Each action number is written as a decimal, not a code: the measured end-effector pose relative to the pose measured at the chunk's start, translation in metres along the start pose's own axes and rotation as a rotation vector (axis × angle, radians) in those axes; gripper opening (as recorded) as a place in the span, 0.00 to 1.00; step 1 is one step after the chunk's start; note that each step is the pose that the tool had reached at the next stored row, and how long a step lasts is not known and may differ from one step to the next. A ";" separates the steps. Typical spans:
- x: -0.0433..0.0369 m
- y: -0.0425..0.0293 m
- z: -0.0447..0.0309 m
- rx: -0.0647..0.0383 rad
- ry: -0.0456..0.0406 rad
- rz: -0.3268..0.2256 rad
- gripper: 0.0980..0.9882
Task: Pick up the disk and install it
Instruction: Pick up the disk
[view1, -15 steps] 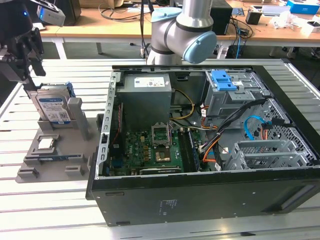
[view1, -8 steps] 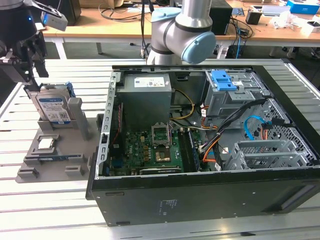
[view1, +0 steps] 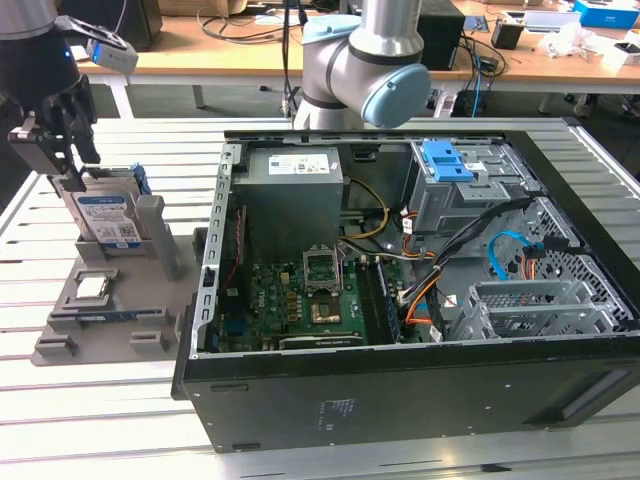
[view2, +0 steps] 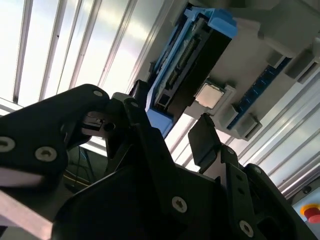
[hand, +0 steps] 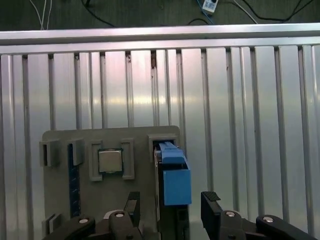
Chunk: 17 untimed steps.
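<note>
One step in hand, the pick-up; the gripper hangs released, straddling the disk upright in its grey holder; grasping likely needs square closure.

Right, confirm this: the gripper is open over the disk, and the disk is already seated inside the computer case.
One thing is wrong. The gripper is open over the disk, but the disk stands upright in the grey holder outside the computer case, on the exterior view's left, as the exterior view shows.
</note>
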<state>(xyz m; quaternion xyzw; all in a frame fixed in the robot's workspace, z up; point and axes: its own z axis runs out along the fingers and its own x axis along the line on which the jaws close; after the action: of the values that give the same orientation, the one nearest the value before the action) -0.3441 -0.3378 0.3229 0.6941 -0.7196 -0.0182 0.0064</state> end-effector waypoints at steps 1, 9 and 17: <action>-0.0015 0.0000 0.0017 0.000 0.0002 -0.006 0.56; -0.0044 -0.0003 0.0192 -0.001 0.0012 -0.034 0.56; -0.0043 -0.0010 0.0327 -0.001 0.0016 -0.041 0.56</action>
<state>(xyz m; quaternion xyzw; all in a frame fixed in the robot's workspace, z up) -0.3441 -0.3330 0.2903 0.7087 -0.7053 -0.0181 0.0069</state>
